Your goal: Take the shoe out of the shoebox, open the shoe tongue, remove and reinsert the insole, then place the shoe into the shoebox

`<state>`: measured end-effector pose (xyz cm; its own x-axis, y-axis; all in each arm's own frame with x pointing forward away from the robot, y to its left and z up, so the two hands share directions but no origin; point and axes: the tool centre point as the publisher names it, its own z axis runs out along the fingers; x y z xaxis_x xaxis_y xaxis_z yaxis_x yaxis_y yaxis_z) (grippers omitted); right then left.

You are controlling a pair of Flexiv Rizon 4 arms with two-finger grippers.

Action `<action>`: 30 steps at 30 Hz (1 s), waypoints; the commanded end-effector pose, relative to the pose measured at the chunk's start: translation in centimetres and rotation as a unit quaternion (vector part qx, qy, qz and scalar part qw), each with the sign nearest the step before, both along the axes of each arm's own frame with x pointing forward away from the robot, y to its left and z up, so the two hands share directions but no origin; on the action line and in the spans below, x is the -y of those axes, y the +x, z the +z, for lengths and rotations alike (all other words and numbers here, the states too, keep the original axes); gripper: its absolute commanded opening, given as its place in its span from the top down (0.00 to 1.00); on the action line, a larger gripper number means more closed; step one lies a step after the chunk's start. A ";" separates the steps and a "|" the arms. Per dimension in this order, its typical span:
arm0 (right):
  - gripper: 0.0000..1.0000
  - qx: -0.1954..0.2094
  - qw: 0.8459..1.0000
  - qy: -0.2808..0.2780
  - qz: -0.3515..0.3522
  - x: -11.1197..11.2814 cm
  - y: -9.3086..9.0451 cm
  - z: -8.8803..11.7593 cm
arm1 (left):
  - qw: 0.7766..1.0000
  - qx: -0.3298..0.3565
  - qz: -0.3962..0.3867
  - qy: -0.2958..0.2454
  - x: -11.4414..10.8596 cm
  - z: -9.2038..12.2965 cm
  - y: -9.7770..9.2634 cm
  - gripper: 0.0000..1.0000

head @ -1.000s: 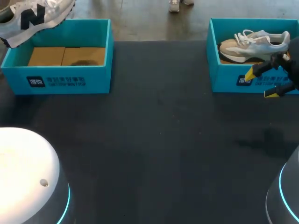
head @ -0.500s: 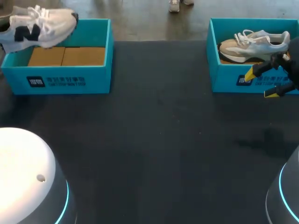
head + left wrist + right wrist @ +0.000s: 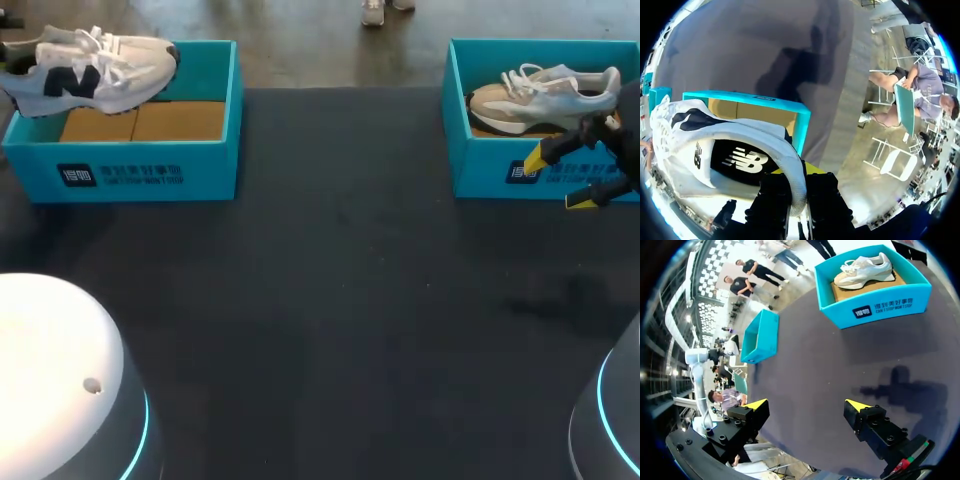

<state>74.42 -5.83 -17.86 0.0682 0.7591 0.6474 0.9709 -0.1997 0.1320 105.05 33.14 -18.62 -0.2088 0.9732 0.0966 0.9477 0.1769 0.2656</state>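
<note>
Hanging at ten o'clock over the table (image 3: 330, 300), the white shoe (image 3: 95, 72) lies roughly level above the far left part of the left shoebox (image 3: 130, 172), its heel collar pinched between the clenched fingers of the left gripper (image 3: 796, 176). At two o'clock the right gripper (image 3: 565, 178) hovers with jaws spread wide, just in front of the right shoebox (image 3: 480, 165), which holds a beige shoe (image 3: 545, 95)

even overhead light falling on dark table (image 3: 330, 300), left arm base (image 3: 50, 350) blowing out white at head view's lower left, soft shadow (image 3: 900, 385) lying ahead of right gripper (image 3: 807, 403), white shoe (image 3: 740, 132) glaring
</note>
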 end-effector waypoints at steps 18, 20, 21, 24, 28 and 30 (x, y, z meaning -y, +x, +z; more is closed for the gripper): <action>0.00 -0.001 1.000 -0.002 -0.001 -0.1 0.0 0.0 | 0.999 -0.033 -0.017 0.012 0.6 -2.4 2.1 1.00; 0.00 -0.001 1.000 -0.002 -0.001 -0.1 0.0 0.0 | 0.999 -0.034 -0.018 0.010 0.7 -2.6 2.2 1.00; 0.00 -0.001 1.000 -0.002 -0.001 -0.1 0.0 0.0 | 0.999 -0.035 -0.018 0.009 0.8 -2.8 2.3 1.00; 0.00 -0.001 1.000 -0.002 -0.001 -0.1 0.0 0.0 | 0.999 -0.035 -0.016 0.007 1.0 -3.2 2.3 1.00; 0.00 -0.001 1.000 -0.002 -0.001 -0.1 0.0 0.0 | 0.999 -0.031 -0.009 0.001 1.2 -3.7 2.7 1.00; 0.00 -0.001 1.000 -0.002 -0.001 -0.1 0.0 0.0 | 0.999 -0.031 -0.007 -0.007 1.2 -3.9 3.0 1.00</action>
